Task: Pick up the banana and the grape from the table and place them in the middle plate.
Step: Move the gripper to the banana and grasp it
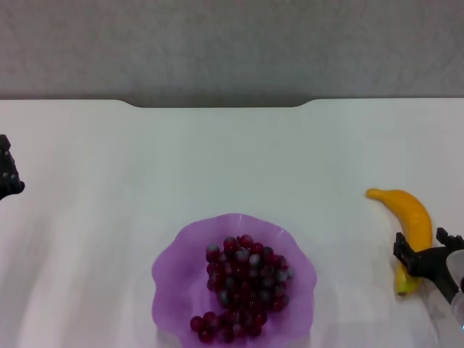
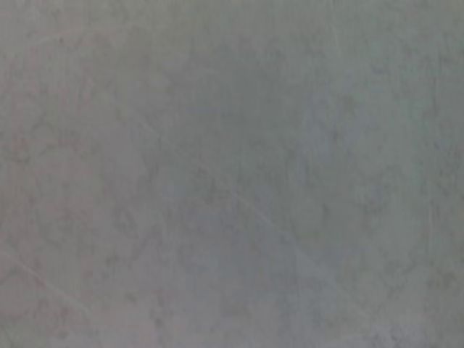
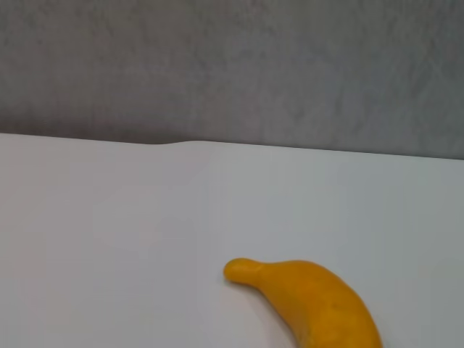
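The grape (image 1: 243, 279) bunch, dark red-purple, lies inside the translucent purple middle plate (image 1: 168, 279) at the near centre of the white table (image 1: 217, 159). The yellow-orange banana (image 1: 409, 206) lies on the table at the right; the right wrist view shows its far tip and body (image 3: 319, 304). My right gripper (image 1: 422, 243) sits over the banana's near half, open, with one black finger on each side of the fruit. The banana's near end shows below the gripper. My left gripper (image 1: 7, 174) is at the far left edge, only partly in view.
The table's far edge has a shallow notch (image 1: 217, 106), with a grey wall or floor behind it. The left wrist view shows only a plain grey surface. Bare tabletop lies between the plate and the banana.
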Tool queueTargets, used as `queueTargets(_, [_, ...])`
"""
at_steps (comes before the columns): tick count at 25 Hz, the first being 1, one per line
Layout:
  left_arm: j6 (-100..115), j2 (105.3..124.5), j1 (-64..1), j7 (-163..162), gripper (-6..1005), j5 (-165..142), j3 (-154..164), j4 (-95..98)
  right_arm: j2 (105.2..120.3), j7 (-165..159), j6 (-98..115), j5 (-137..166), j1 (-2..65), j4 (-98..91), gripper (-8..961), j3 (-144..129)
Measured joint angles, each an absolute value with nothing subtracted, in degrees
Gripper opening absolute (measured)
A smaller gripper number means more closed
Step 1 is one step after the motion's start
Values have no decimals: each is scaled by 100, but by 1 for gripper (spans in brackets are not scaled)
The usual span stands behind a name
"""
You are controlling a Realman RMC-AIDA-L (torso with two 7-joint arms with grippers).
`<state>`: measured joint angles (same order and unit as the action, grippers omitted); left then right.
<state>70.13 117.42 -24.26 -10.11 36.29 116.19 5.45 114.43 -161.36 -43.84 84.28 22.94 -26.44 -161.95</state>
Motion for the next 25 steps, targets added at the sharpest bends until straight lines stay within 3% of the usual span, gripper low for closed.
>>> queueTargets(12, [7013, 11742, -2426, -1011, 42, 3630, 11620, 531, 11435, -16137, -4314, 8434, 2307, -2637, 664, -16198])
queueTargets(25, [7014, 11742, -2426, -1011, 42, 3630, 11619, 527, 11434, -16136, -4316, 8428, 2316, -2628, 625, -16197])
